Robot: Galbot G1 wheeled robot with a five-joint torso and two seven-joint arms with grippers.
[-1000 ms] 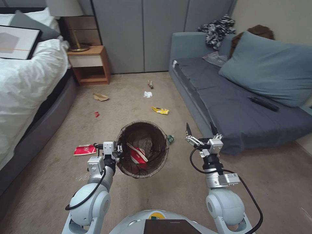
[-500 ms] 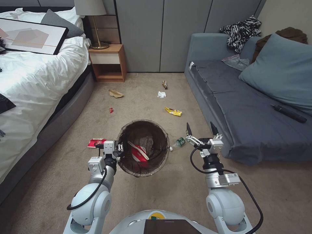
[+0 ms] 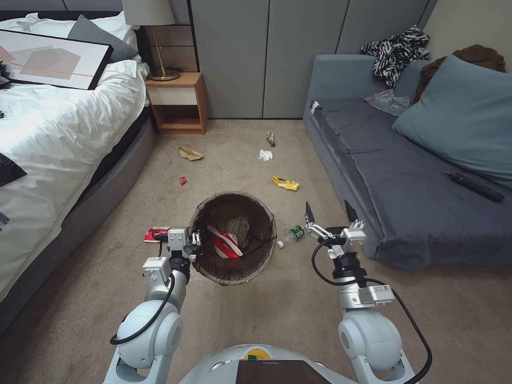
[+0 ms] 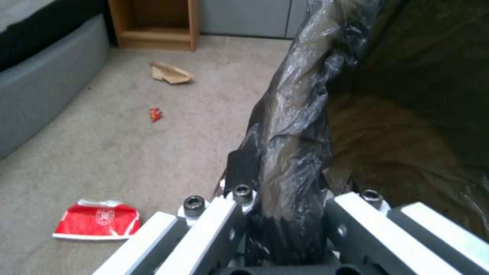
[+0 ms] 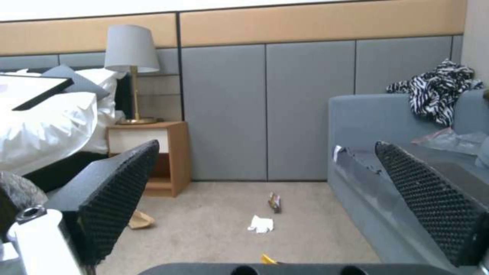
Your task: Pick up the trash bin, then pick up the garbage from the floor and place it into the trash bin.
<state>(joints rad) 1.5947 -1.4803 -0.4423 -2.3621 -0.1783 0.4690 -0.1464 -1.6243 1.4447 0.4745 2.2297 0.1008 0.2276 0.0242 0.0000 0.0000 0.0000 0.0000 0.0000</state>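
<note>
Slightly nearer the left arm than half a second ago, the trash bin (image 3: 233, 237) hangs above the carpet, its lined rim clamped in the left gripper (image 3: 193, 246), a red cup (image 3: 225, 246) inside. Right gripper (image 3: 328, 212) hovers beside the sofa (image 3: 394, 176), fingers spread wide and empty. On the floor lie a green-labelled bottle (image 3: 292, 234), yellow wrapper (image 3: 284, 183), tissue (image 3: 265, 155) and brown paper scrap (image 3: 190, 153).

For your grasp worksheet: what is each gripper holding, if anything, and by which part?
The left gripper is shut on the trash bin, clamping its bag-lined rim on the bed side. The right gripper is open and holds nothing.
</note>
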